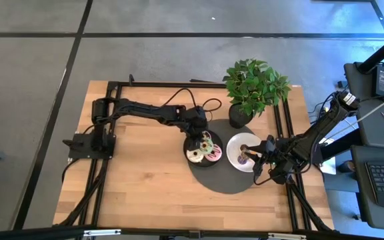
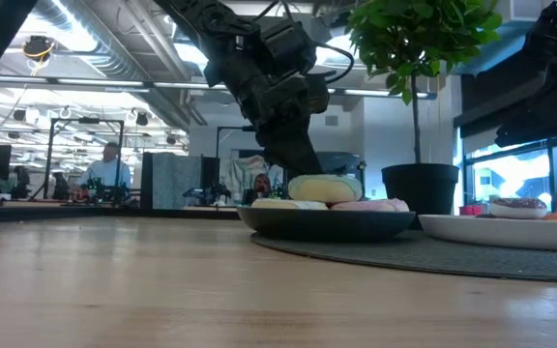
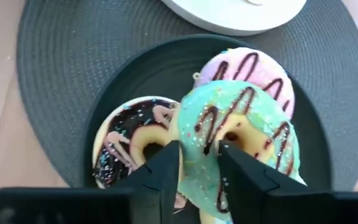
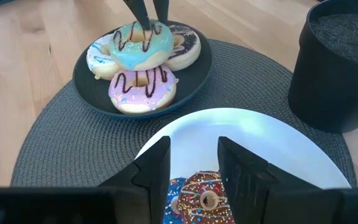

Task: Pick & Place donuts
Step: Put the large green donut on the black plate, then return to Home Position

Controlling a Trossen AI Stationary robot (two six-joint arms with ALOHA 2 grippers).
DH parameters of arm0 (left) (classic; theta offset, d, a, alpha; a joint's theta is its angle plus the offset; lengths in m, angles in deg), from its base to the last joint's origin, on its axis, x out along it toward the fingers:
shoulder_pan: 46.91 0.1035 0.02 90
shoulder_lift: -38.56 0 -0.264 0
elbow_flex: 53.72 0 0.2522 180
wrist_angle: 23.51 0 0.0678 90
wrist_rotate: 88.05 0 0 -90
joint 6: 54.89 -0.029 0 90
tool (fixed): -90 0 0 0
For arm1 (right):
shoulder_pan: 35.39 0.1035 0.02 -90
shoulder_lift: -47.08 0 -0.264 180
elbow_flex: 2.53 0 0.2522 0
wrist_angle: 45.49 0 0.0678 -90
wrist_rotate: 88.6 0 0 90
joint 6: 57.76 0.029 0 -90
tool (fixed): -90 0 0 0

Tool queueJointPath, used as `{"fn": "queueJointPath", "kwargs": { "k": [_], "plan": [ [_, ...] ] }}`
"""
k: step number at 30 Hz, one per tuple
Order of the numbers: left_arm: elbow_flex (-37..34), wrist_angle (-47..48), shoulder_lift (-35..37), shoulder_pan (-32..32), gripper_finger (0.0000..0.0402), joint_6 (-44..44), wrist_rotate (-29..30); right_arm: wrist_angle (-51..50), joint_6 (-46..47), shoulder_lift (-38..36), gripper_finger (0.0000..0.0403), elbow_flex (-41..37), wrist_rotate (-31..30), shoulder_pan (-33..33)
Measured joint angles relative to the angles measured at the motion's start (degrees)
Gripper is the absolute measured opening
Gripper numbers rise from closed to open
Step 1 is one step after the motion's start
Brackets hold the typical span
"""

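A black plate (image 4: 89,93) holds several donuts: a green-iced one (image 3: 247,124) lies tilted on top of a pink one (image 4: 140,88), a brown one (image 3: 120,146) and a white one (image 4: 98,59). My left gripper (image 3: 199,163) slants down at the green donut, its fingers apart on either side of the ring's near rim. My right gripper (image 4: 194,163) hangs open over a white plate (image 4: 272,140), which holds a brown sprinkled donut (image 4: 207,196) and a blue one (image 4: 176,199). Nothing is between its fingers. My left gripper stands astride the green donut's rim (image 3: 199,146), one finger (image 3: 235,165) at the hole's side and the other (image 3: 166,168) outside the ring, slanting down from the table's left. I cannot tell whether the fingers touch the icing. The donut rests on the donuts beneath.
Both plates sit on a round dark mat (image 1: 229,181) right of the table's middle. A potted plant (image 1: 252,87) stands just behind them, its black pot (image 4: 340,68) close to the white plate. Bare wood lies to the left and near side.
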Motion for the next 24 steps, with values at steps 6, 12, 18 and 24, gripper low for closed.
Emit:
{"fn": "queueJointPath", "kwargs": {
  "k": [6, 12, 18, 24],
  "plan": [
    [2.70, 5.83, 0.00, 0.71, 0.0144, 1.23, -0.74, 0.00, 0.00, 0.00, 0.0136, 0.00, 0.02, 0.00],
    [5.22, 11.94, 4.10, 0.95, 0.0159, -3.13, -1.71, -0.53, 0.00, 0.00, 0.0136, 0.00, 0.13, 0.01],
    [-4.44, 4.13, 15.96, -2.05, 0.0156, -5.01, -8.74, -1.91, -0.81, -1.37, 0.0136, 0.00, 2.12, 1.95],
    [-25.40, -15.42, 32.36, -5.78, 0.0157, 3.18, -4.61, -6.03, -3.07, -6.81, 0.0136, 0.02, -2.75, 7.18]
  ]
}}
